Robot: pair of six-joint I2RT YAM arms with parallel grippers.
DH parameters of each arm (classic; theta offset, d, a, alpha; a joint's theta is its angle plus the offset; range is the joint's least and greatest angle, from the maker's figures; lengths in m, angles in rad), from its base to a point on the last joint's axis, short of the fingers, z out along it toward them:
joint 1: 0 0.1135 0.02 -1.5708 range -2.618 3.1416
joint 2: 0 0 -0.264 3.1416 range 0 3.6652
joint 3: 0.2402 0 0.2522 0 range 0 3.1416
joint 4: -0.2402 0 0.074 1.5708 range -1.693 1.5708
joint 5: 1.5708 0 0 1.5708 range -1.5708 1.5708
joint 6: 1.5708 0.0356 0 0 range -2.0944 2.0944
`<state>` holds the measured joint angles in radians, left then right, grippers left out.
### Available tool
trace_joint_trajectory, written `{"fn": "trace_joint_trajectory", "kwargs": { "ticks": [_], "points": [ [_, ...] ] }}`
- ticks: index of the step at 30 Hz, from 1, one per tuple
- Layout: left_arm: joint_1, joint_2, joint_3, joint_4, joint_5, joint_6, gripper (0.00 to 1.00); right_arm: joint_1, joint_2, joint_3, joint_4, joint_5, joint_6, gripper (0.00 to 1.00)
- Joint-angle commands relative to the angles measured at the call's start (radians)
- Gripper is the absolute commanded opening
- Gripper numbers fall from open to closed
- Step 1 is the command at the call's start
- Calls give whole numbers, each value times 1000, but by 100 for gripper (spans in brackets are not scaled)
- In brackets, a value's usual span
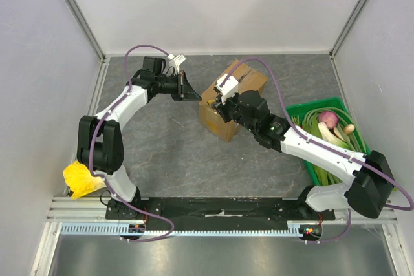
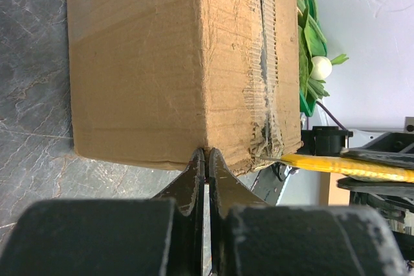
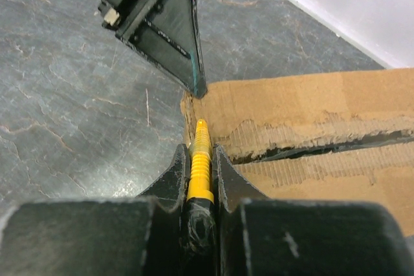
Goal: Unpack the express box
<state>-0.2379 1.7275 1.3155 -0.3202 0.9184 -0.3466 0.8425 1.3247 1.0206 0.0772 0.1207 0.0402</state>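
The express box (image 1: pixel 250 81) is a brown cardboard carton lying askew at mid table, its torn centre seam (image 3: pixel 323 150) facing up. My right gripper (image 1: pixel 220 105) hovers over the box's left end, shut on a yellow ribbed cutter (image 3: pixel 201 135) whose tip rests at the seam's end by the box edge. My left gripper (image 1: pixel 194 92) is shut with nothing in it. Its fingertips (image 2: pixel 197 159) press against the box's left corner edge (image 2: pixel 206 140). The cutter (image 2: pixel 336 163) also shows at the box's right in the left wrist view.
A green plastic crate (image 1: pixel 326 103) with leeks and a red onion (image 1: pixel 328 119) stands right of the box, under the right arm. A crumpled yellow thing (image 1: pixel 83 179) lies at the table's left edge. White walls enclose the back and both sides.
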Motion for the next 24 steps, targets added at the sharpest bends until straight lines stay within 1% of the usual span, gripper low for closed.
{"fn": "trace_joint_trajectory", "kwargs": {
  "ticks": [1,5,14,18,24],
  "points": [
    [-3,4,48,15,43,20,2,4,-5,-24,33,-9,-5,0],
    [-1,6,54,6,30,9,2,6,-4,-25,0,-29,4,0],
    [-1,7,68,-56,-70,-11,2,6,-47,-40,-76,-44,52,0],
    [-3,10,76,-94,-142,-5,2,6,-70,-54,-112,-35,66,0],
    [-3,14,76,-105,-164,-9,2,7,-104,-60,-154,-30,76,0]
  ]
}}
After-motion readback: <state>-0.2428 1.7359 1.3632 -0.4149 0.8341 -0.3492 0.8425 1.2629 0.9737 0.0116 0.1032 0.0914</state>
